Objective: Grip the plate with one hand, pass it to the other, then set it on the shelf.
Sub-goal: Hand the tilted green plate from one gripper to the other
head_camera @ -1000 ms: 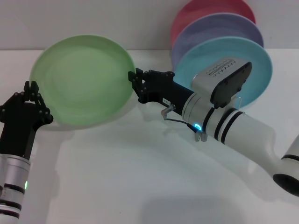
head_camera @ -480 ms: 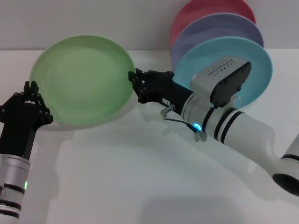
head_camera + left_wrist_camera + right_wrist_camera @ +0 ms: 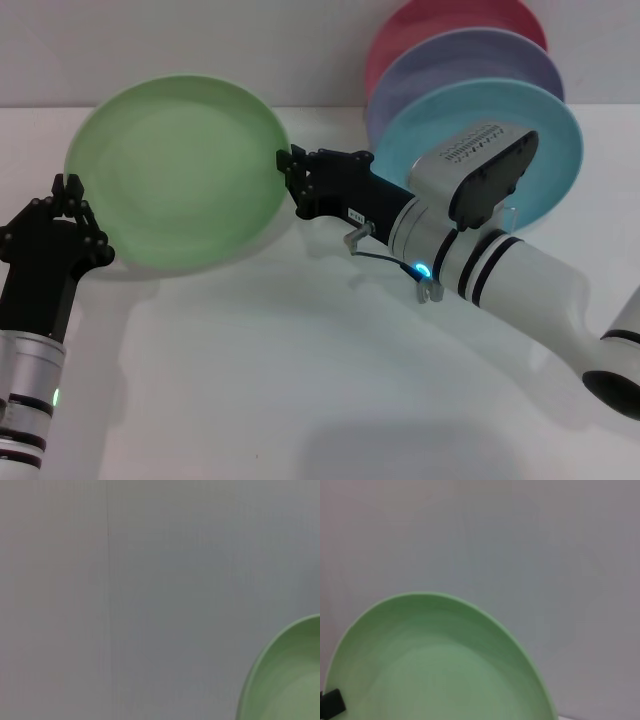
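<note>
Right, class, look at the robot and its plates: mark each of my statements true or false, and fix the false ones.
1. The green plate lies flat on the table. False: it is held up, tilted, between the two grippers.
2. The right gripper is at the plate's rim. True.
3. The left gripper is at the plate's opposite edge. True.
4. The turquoise plate stands behind the lavender plate. False: it stands in front.
5. A red plate stands rearmost. True.

Just a plain white table [image 3: 300, 400] against a blank pale grey wall [image 3: 200, 50], soft even light, faint shadows on the tabletop.
</note>
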Controlling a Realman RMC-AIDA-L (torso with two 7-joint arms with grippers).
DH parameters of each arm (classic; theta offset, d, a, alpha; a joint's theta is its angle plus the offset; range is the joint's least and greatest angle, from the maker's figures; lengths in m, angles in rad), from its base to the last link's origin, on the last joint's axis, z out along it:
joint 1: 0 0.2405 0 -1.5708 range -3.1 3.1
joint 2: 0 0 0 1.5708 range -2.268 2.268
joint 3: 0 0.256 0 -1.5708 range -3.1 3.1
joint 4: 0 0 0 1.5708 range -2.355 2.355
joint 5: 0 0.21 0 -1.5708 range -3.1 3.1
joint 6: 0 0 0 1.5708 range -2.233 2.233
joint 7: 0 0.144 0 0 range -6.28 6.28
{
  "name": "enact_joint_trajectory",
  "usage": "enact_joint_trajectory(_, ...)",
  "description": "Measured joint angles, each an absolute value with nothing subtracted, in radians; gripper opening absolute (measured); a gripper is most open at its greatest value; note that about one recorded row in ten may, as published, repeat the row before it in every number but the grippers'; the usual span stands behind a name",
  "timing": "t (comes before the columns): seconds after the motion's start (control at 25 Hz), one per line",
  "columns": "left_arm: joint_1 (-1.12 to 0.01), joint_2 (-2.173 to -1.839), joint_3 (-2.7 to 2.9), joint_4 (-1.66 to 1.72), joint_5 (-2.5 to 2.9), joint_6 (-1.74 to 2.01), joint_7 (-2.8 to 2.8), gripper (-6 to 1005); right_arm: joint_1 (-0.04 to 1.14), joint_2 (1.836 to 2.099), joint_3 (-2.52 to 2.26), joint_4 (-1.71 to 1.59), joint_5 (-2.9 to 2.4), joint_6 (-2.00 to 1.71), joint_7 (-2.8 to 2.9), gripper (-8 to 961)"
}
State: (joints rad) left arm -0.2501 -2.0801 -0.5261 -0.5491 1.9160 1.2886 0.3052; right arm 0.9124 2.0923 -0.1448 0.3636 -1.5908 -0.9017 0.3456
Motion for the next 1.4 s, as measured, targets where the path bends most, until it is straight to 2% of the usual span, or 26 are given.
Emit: enact_joint_trajectory(1.4, -0.25, -2.08, -0.52, -0.547, 1.919, 1.289, 0.304, 36, 0.913, 2.092, -0.13, 0.374, -1.591, -0.887, 0.333, 17)
